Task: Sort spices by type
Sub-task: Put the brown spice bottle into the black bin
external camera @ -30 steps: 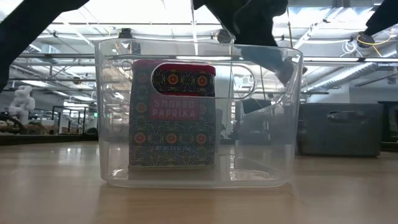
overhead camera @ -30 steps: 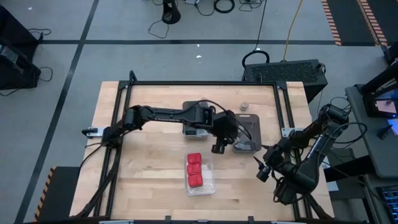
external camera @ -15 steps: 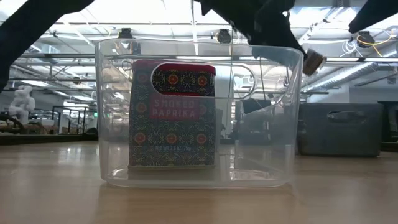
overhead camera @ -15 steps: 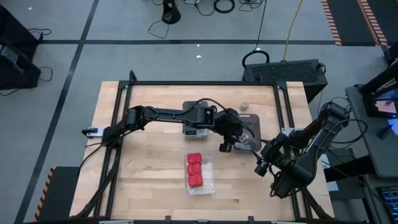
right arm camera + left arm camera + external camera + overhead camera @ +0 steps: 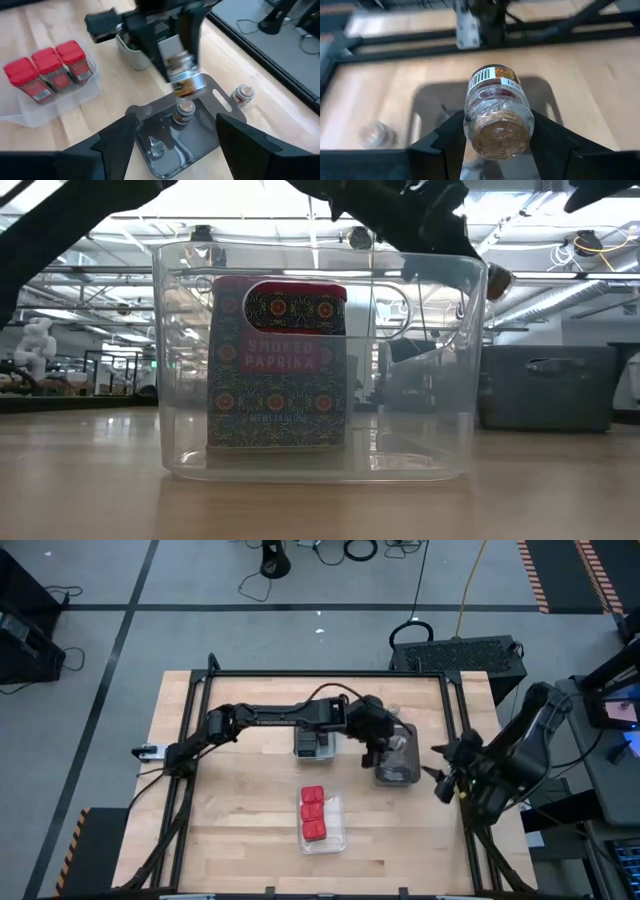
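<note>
The left gripper (image 5: 384, 748) hangs over the dark smoky tray (image 5: 400, 772) at the table's right-centre, its fingers (image 5: 451, 135) clamped on a small cork-topped jar (image 5: 496, 114) that lies tilted on its side, cork end toward the wrist camera and barcoded label facing up. Below it, the right wrist view shows one jar (image 5: 183, 112) standing upright inside the tray, with what may be a second, clear item (image 5: 156, 147) near the tray's closer end, though that part is too blurred to be sure. Another jar (image 5: 242, 94) stands on the bare wood just beyond the tray's far end.

Three red spice blocks (image 5: 313, 813) sit in a row in a clear tray (image 5: 338, 836) at the near centre of the table; the low view reads "Smoked Paprika" on the closest block (image 5: 277, 363). A second light tray (image 5: 312, 746), holding dark contents, stands just left of the smoky tray, behind the left arm.

The right gripper (image 5: 438, 776) is drawing up and back at the table's right edge, well apart from the trays, jaws spread wide and empty.
</note>
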### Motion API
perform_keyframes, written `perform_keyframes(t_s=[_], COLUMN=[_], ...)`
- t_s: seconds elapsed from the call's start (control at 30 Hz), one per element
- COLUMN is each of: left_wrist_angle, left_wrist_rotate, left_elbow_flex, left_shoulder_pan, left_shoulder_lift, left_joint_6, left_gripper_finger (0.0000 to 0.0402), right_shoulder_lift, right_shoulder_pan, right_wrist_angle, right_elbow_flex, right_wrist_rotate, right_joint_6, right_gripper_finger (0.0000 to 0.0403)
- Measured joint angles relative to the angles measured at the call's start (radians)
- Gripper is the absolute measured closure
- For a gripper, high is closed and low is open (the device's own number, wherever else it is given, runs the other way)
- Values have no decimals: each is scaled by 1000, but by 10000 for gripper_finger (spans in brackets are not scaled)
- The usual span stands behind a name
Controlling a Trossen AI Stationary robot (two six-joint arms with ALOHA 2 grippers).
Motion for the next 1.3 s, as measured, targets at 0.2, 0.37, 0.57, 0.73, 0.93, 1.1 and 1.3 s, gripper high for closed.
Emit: perform_keyframes(t_s=[0.2,0.37,0.57,0.73,0.93,1.1,1.3], left_wrist_angle=[-103,-81,-46,-27,-36,-70,-95], left_wrist_rotate=[14,16,12,-8,-21,-15,-11], left_elbow_flex=[1,2,5,20,20,21,21], left_shoulder_pan=[3,-42,-65,-58,-33,-28,-27], left_shoulder_lift=[10,40,116,129,129,153,158], left_joint_6=[-52,-52,-46,-49,-52,-52,-51], left_gripper_finger=[218,218,218,218,218,218,218], right_shoulder_lift=[-78,-91,-77,-71,-71,-71,-71], right_shoulder_pan=[-14,-32,-56,-74,-94,-104,-105], right_wrist_angle=[0,1,1,6,12,38,50], right_elbow_flex=[0,0,0,0,0,0,0], right_wrist_rotate=[18,33,36,33,31,31,31], right_joint_6=[-35,-46,-44,-44,-46,-59,-72], right_gripper_finger=[145,145,145,145,145,145,145])
